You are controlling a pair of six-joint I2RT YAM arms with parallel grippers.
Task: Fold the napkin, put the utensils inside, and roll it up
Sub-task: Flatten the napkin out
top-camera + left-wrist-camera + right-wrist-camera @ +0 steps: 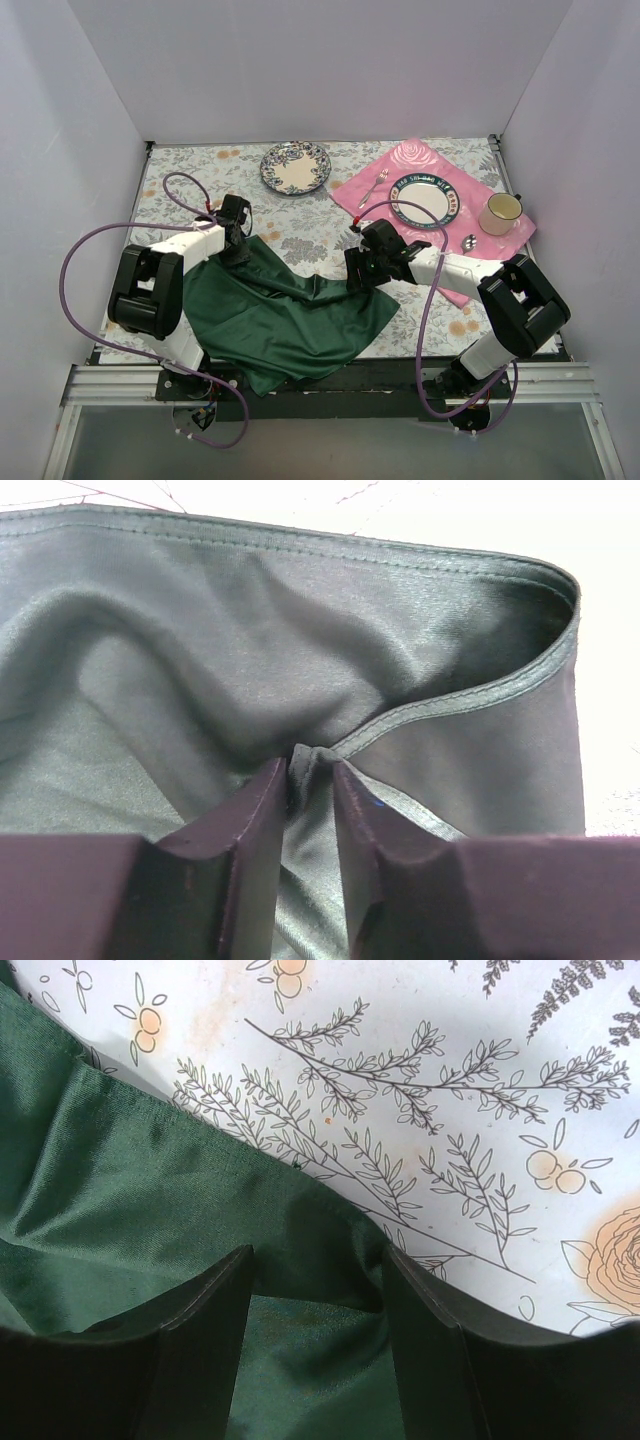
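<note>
The dark green napkin (285, 315) lies crumpled across the near half of the table, and its front corner hangs over the table edge. My left gripper (238, 243) is at the napkin's far left corner, closing on a fold of its hemmed edge (310, 770). My right gripper (362, 270) is over the napkin's far right edge. Its jaws are open (318, 1260), with green cloth (150, 1200) in the gap between them and nothing pinched. No gold utensils are in view.
A blue-patterned plate (296, 167) stands at the back. A pink rose placemat (400, 165) at the back right holds a plate (424, 200), a cream cup (500, 213), a silver fork (373, 187) and a silver spoon (468, 241). White walls enclose the floral tablecloth (450, 1080).
</note>
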